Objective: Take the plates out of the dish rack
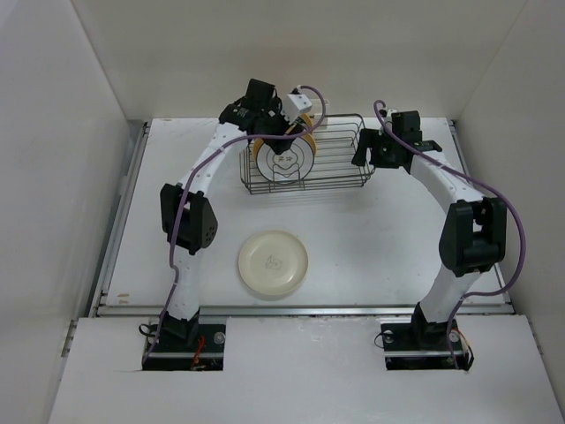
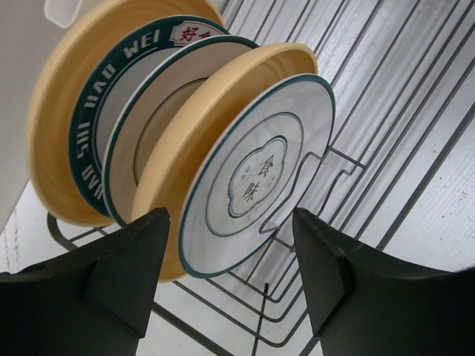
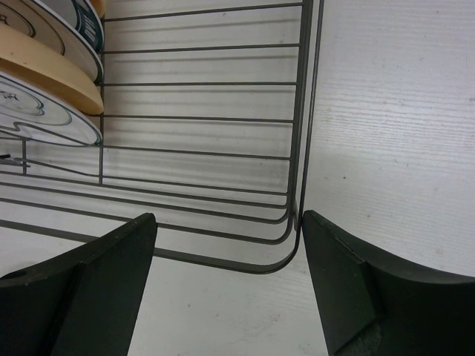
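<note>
The dark wire dish rack [image 1: 331, 159] stands at the table's far middle. Several plates stand upright at its left end. The front one is white with a thin dark blue-green rim [image 1: 284, 160], also in the left wrist view [image 2: 256, 178]. Behind it are a yellow-orange plate [image 2: 194, 130] and a white plate with a broad dark-green rim [image 2: 87, 144]. A cream plate [image 1: 274, 262] lies flat on the table in front. My left gripper [image 1: 281, 131] is open above the plates, and in its wrist view [image 2: 230, 248] the front plate's edge lies between the fingers. My right gripper [image 1: 365, 152] is open astride the rack's right end corner [image 3: 286, 222].
A small white block [image 1: 297, 104] sits behind the middle of the rack's far side. The right part of the rack holds no plates. White walls enclose the table on the left, back and right. A metal rail [image 1: 300, 309] runs along the near edge.
</note>
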Controlling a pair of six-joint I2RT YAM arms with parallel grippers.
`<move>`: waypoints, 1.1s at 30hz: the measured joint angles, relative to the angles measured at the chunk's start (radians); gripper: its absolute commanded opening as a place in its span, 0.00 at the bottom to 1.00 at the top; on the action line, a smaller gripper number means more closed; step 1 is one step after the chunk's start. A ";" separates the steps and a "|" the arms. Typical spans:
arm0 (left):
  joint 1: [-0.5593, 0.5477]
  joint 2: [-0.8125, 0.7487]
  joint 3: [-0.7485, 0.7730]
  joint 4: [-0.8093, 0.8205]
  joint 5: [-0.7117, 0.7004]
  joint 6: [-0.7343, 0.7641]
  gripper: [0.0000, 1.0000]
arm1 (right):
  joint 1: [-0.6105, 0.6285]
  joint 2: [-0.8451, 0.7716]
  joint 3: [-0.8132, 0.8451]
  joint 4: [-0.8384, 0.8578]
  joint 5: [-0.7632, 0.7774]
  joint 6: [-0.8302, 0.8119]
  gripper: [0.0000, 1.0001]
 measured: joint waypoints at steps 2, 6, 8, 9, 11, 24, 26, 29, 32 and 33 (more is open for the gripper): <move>-0.005 0.009 0.000 -0.004 -0.001 0.002 0.66 | 0.000 0.000 0.000 0.000 -0.001 -0.005 0.84; -0.014 0.019 0.000 -0.002 -0.024 0.005 0.69 | 0.000 0.000 0.000 -0.001 -0.003 -0.006 0.84; -0.016 0.019 0.000 0.000 -0.035 0.005 0.70 | 0.000 0.000 0.000 -0.001 -0.003 -0.006 0.84; -0.016 0.019 0.000 0.002 -0.038 0.005 0.70 | 0.000 0.000 0.000 -0.002 -0.003 -0.007 0.84; -0.018 0.019 0.000 0.005 -0.047 0.005 0.71 | 0.000 0.000 0.000 -0.002 -0.003 -0.007 0.84; -0.056 0.060 -0.004 0.033 -0.178 0.042 0.80 | 0.000 0.000 0.000 -0.003 -0.003 -0.010 0.84; -0.063 0.068 -0.005 0.043 -0.196 0.047 0.81 | 0.000 0.000 0.000 -0.003 -0.003 -0.010 0.84; -0.070 0.078 -0.006 0.051 -0.218 0.055 0.73 | 0.000 0.000 0.000 -0.004 -0.003 -0.013 0.84; -0.072 0.084 -0.006 0.051 -0.230 0.075 0.36 | 0.000 0.000 0.000 -0.004 -0.003 -0.014 0.84; -0.071 0.084 -0.006 0.060 -0.241 0.083 0.21 | 0.000 0.000 -0.002 -0.004 -0.003 -0.014 0.84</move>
